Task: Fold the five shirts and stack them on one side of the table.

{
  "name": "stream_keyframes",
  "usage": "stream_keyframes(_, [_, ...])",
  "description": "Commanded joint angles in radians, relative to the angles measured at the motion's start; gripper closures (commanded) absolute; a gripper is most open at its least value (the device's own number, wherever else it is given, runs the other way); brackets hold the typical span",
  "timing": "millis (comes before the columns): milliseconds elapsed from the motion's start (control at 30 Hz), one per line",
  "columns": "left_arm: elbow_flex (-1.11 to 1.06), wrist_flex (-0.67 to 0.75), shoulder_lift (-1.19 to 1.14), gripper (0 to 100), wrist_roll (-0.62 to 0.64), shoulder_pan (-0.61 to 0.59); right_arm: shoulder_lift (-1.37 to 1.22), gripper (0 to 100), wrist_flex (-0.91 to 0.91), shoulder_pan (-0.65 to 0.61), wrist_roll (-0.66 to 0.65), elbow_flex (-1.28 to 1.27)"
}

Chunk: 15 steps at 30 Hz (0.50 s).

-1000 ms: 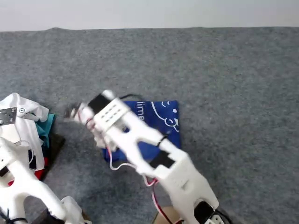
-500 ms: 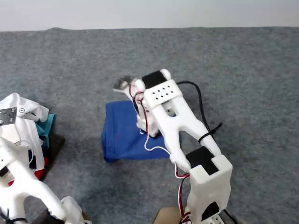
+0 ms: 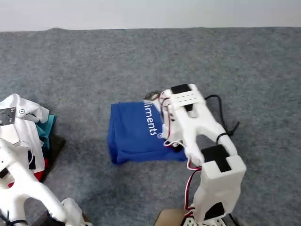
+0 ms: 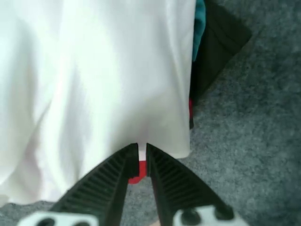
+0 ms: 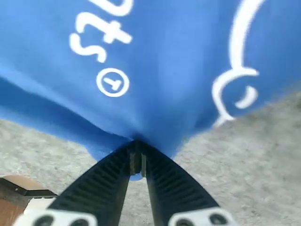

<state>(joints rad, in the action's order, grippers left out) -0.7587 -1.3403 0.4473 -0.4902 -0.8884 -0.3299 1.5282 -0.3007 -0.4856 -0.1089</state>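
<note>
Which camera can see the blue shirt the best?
The high view: nearly the whole folded blue shirt shows, lying on the table. The right wrist view gives a close-up patch pinched in the right gripper. The left wrist view looks at a white shirt.

looking like a robotics lab test bench: working on a table (image 3: pixel 244 61) wrapped in grey felt, backing onto a bare white wall (image 3: pixel 150 14), trailing loose red wires (image 3: pixel 190 181) down a white plastic arm (image 3: pixel 207 136).
</note>
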Motion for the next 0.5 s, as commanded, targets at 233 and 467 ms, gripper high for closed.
stream_keyframes(233, [0.004,0.015,0.005,96,0.005,0.008,0.062,98.9,0.076,-0.101,0.046,0.313])
stream_keyframes(467, [0.002,0.015,0.005,96,0.005,0.008,-0.054,98.8,-0.137,-0.094,0.048,0.454])
